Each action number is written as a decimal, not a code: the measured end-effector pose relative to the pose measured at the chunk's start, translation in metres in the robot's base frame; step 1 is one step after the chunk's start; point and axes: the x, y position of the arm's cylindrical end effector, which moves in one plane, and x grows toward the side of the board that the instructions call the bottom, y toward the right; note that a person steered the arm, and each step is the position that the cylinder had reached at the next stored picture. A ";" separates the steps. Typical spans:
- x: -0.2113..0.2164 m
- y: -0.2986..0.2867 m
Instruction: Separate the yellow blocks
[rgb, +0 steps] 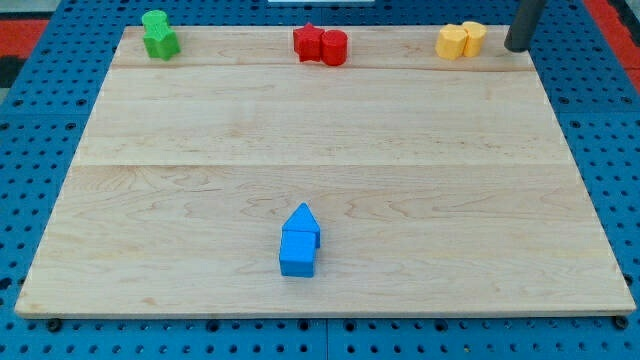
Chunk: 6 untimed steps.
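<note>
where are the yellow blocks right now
The two yellow blocks sit touching each other at the view's top right, near the board's far edge, just left of my tip and right of the red blocks.

Bright, even light; soft small shadows; picture slightly soft.

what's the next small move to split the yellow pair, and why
Probably slide my tip toward the view's left, into the seam between the two yellow blocks. They sit touching at the board's top edge, and my tip rests just to their right, apart from them.
</note>
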 end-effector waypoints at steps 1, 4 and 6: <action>-0.018 -0.030; 0.037 -0.170; 0.070 -0.184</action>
